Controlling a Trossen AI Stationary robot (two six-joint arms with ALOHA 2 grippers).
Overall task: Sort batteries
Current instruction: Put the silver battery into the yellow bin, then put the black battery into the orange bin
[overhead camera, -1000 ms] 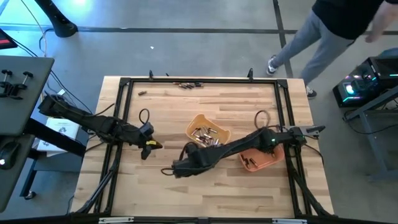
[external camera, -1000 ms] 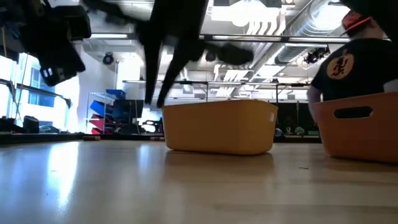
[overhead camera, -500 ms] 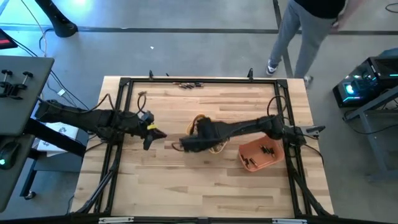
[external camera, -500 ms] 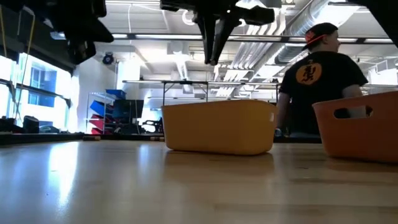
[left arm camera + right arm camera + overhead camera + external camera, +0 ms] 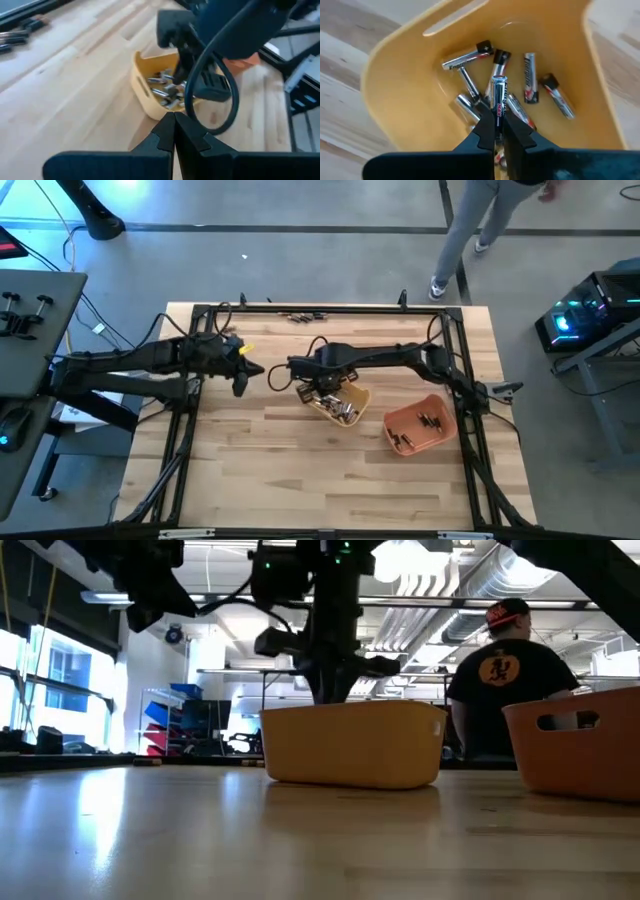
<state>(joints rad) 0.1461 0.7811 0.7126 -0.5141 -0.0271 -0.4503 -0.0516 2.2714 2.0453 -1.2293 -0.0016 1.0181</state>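
The right tool [image 5: 495, 131] has been swung from the worktop's near side to above the yellow tray [image 5: 352, 396], pinched shut on a battery, over the batteries [image 5: 498, 97]; letting go of the held one seems next. The left tool [image 5: 174, 131] is shut.

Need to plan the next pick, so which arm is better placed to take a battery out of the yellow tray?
Right. Its pincer hangs directly over the batteries in the yellow tray; the left pincer sits beside the tray, farther off.

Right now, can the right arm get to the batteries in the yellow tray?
Probably yes. The right gripper hangs right over the open yellow tray, fingers shut, with the batteries lying uncovered just below. It would need to open first.
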